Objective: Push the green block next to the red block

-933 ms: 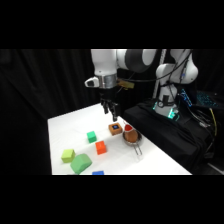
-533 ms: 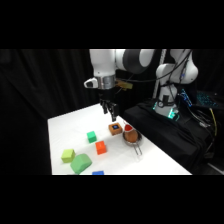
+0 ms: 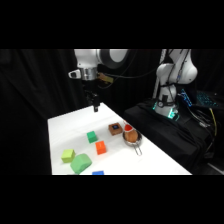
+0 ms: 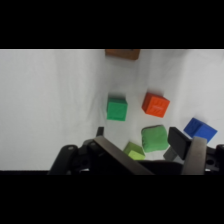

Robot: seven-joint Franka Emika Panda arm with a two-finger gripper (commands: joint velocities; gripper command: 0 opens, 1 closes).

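gripper (image 3: 95, 107) hovers above table (image 3: 60, 130) w/ jaws apart, holding nothing, well clear of green block (image 3: 91, 136), which sits near but not touching red block (image 3: 100, 147), so push appears not yet begun, gap left to close.

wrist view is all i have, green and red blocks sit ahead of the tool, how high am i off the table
Observer: The tool hangs well above the table, over its far end, touching nothing.
Operator: anything outside my frame near the red block
Observer: Yes, a strainer holding a reddish rounded object stands on the far side of the red block from the green block.
Operator: whats the brown thing cut off at my top edge
Observer: A brown block with a blue top, right beside the strainer.
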